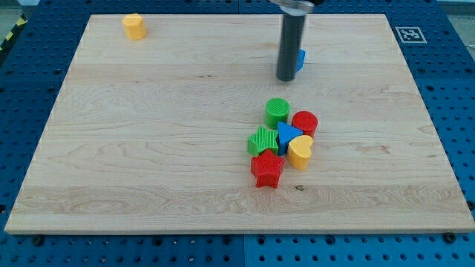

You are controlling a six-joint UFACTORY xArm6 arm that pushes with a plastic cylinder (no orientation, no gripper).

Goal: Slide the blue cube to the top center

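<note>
Rod and no gripper at all: my tip point(286, 78) stood touching the blue cube point(300, 58), which peeked out on its right near the worktop's point(148, 148) top edge, slightly right of center, so it needed pushing leftward.

The rod point(288, 46) hides most of the blue cube point(300, 59) (only a sliver shows at its 3 o'clock side); the rod's upper part is cut off by the view's top edge.
</note>
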